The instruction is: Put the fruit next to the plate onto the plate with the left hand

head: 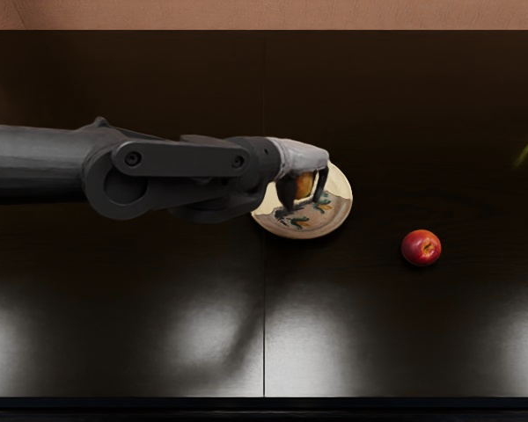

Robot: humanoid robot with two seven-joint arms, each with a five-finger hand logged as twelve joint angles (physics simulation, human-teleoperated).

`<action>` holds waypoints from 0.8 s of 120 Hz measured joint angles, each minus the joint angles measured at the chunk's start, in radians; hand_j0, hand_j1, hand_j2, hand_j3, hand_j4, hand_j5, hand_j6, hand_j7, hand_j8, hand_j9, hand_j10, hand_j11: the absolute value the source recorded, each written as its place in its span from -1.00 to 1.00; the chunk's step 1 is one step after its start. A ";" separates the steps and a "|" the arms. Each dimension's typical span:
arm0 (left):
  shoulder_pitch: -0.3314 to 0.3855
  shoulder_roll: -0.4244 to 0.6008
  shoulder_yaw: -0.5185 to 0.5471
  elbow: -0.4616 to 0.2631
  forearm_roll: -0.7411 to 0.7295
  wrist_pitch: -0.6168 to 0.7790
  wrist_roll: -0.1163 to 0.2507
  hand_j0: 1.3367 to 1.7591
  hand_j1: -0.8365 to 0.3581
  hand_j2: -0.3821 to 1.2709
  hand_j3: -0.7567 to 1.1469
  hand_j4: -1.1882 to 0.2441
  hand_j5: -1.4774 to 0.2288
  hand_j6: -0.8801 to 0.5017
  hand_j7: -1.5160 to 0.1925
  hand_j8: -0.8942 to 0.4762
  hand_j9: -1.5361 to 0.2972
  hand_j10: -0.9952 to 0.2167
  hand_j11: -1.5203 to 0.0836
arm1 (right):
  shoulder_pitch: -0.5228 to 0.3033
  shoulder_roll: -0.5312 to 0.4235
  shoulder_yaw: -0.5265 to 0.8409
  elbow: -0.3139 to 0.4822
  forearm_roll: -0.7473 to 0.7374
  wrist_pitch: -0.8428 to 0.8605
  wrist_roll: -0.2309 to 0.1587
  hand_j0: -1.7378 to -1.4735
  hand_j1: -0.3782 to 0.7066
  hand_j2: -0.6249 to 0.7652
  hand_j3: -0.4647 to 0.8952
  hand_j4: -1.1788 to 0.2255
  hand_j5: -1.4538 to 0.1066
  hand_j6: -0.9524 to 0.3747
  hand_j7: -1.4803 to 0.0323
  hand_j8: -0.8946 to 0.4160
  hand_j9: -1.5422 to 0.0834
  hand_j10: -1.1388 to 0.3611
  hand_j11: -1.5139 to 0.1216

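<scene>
Hiding half the plate (pixel 336 214), the left hand (pixel 299 165) grips a fruit (pixel 304 185) (partly seen).

A dark grey, tube-shaped metal left arm (pixel 35 163) came in from the left edge and stretched level toward the middle of the view. A bulky rounded joint (pixel 128 183) and a flat dark link plate (pixel 180 160) led to a lighter grey wrist (pixel 290 156). The five-fingered left robot hand (pixel 301 171) hung palm down. Its dark fingers (pixel 321 187) curled downward around a small round orange fruit (pixel 304 185), which showed between them.
</scene>
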 joint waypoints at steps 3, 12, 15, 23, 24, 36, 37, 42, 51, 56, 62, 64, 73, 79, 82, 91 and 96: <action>0.000 0.000 -0.001 0.003 -0.001 0.001 0.000 0.47 -0.08 -0.42 -0.20 -0.24 -0.24 -0.46 -0.23 -0.24 -0.27 -0.32 -0.20 | 0.000 0.000 0.000 0.000 0.000 0.000 0.000 -0.40 -0.88 -0.11 -0.32 0.63 0.81 0.39 0.90 0.32 0.85 0.48 0.80; 0.004 -0.007 -0.003 0.014 -0.004 0.005 0.000 0.48 0.04 -0.43 -0.20 -0.11 -0.10 -0.38 -0.07 -0.22 -0.12 -0.19 -0.03 | 0.000 0.000 0.000 0.000 0.000 0.000 0.000 -0.40 -0.88 -0.11 -0.32 0.63 0.81 0.39 0.90 0.32 0.85 0.48 0.80; 0.005 -0.008 -0.004 0.017 -0.005 0.006 0.000 0.49 0.08 -0.43 -0.20 -0.07 -0.06 -0.36 -0.03 -0.21 -0.08 -0.15 0.02 | 0.000 0.000 0.000 0.000 0.000 0.000 0.000 -0.40 -0.88 -0.11 -0.32 0.63 0.81 0.39 0.90 0.32 0.85 0.48 0.80; 0.005 -0.008 -0.007 0.023 -0.008 0.008 0.000 0.50 0.19 -0.44 -0.20 0.03 0.05 -0.29 0.08 -0.18 0.03 -0.05 0.15 | 0.000 0.000 0.000 0.000 0.000 0.000 0.000 -0.40 -0.88 -0.11 -0.32 0.63 0.81 0.39 0.90 0.32 0.85 0.48 0.80; 0.005 -0.008 -0.007 0.023 -0.008 0.008 0.000 0.50 0.20 -0.45 -0.20 0.04 0.06 -0.28 0.10 -0.17 0.04 -0.04 0.16 | 0.000 0.000 0.000 0.000 0.000 0.000 0.000 -0.40 -0.88 -0.11 -0.32 0.63 0.81 0.39 0.90 0.32 0.85 0.48 0.80; 0.006 -0.008 -0.018 0.027 -0.011 0.009 0.000 0.51 0.30 -0.46 -0.20 0.14 0.17 -0.21 0.21 -0.13 0.15 0.06 0.28 | 0.000 0.000 0.000 0.000 0.000 0.000 0.000 -0.40 -0.88 -0.11 -0.32 0.63 0.81 0.39 0.90 0.32 0.85 0.48 0.80; 0.007 -0.008 -0.019 0.027 -0.011 0.009 0.000 0.51 0.31 -0.46 -0.20 0.15 0.18 -0.20 0.22 -0.13 0.15 0.07 0.29 | 0.000 0.000 0.000 0.000 0.000 0.000 0.000 -0.40 -0.88 -0.11 -0.32 0.63 0.81 0.39 0.90 0.32 0.85 0.48 0.80; 0.017 -0.007 -0.029 0.028 -0.013 0.009 0.000 0.51 0.34 -0.46 -0.20 0.18 0.21 -0.18 0.25 -0.12 0.18 0.09 0.33 | 0.000 0.000 0.000 0.000 0.000 0.000 0.000 -0.40 -0.88 -0.11 -0.32 0.63 0.81 0.39 0.90 0.32 0.85 0.48 0.80; 0.046 0.013 -0.067 0.028 -0.020 0.008 0.000 0.51 0.38 -0.46 -0.20 0.22 0.25 -0.16 0.29 -0.10 0.22 0.13 0.38 | 0.000 0.000 0.000 0.000 0.000 0.000 0.000 -0.40 -0.88 -0.11 -0.32 0.63 0.81 0.39 0.90 0.32 0.85 0.48 0.80; 0.051 0.053 -0.093 0.027 -0.037 0.004 -0.001 0.52 0.40 -0.47 -0.20 0.23 0.27 -0.15 0.31 -0.10 0.24 0.15 0.40 | 0.000 0.000 0.000 0.000 0.000 0.000 0.000 -0.40 -0.88 -0.11 -0.32 0.63 0.81 0.39 0.90 0.32 0.85 0.48 0.80; 0.065 0.096 -0.129 0.023 -0.059 -0.001 -0.002 0.52 0.42 -0.47 -0.20 0.25 0.28 -0.14 0.33 -0.09 0.26 0.17 0.41 | 0.000 0.000 0.000 0.000 0.000 0.000 0.000 -0.40 -0.88 -0.11 -0.32 0.63 0.81 0.39 0.90 0.32 0.85 0.48 0.80; 0.071 0.111 -0.141 0.022 -0.065 -0.002 -0.002 0.52 0.42 -0.47 -0.20 0.25 0.29 -0.13 0.33 -0.09 0.26 0.17 0.42 | 0.000 0.000 0.000 0.000 0.000 0.000 0.000 -0.40 -0.88 -0.11 -0.32 0.63 0.81 0.39 0.90 0.32 0.85 0.48 0.80; 0.114 0.171 -0.207 0.012 -0.091 -0.031 -0.005 0.52 0.44 -0.47 -0.20 0.27 0.31 -0.12 0.35 -0.08 0.28 0.19 0.44 | 0.000 0.000 0.000 0.000 0.000 0.000 0.000 -0.40 -0.88 -0.11 -0.32 0.63 0.81 0.39 0.90 0.32 0.85 0.48 0.80; 0.133 0.236 -0.264 0.008 -0.130 -0.083 -0.006 0.52 0.45 -0.47 -0.20 0.28 0.31 -0.12 0.36 -0.08 0.29 0.19 0.45 | 0.000 0.000 0.000 0.000 0.000 0.000 0.000 -0.40 -0.88 -0.11 -0.32 0.63 0.81 0.39 0.90 0.32 0.85 0.48 0.80; 0.144 0.267 -0.293 0.007 -0.154 -0.114 -0.007 0.52 0.45 -0.47 -0.20 0.28 0.32 -0.11 0.36 -0.08 0.29 0.20 0.45 | 0.000 0.000 0.000 0.000 0.000 0.000 0.000 -0.40 -0.88 -0.11 -0.32 0.63 0.81 0.39 0.90 0.32 0.85 0.48 0.80; 0.185 0.354 -0.376 0.005 -0.231 -0.223 -0.008 0.52 0.46 -0.47 -0.20 0.29 0.33 -0.11 0.37 -0.07 0.30 0.20 0.46 | 0.000 0.000 0.000 0.000 0.000 0.000 0.000 -0.40 -0.88 -0.11 -0.32 0.63 0.81 0.39 0.90 0.32 0.85 0.48 0.80; 0.208 0.405 -0.419 0.005 -0.287 -0.292 -0.009 0.52 0.46 -0.47 -0.20 0.29 0.33 -0.11 0.37 -0.07 0.30 0.21 0.47 | 0.000 0.000 0.000 0.000 0.000 0.000 0.000 -0.40 -0.88 -0.11 -0.32 0.63 0.81 0.39 0.90 0.32 0.85 0.48 0.80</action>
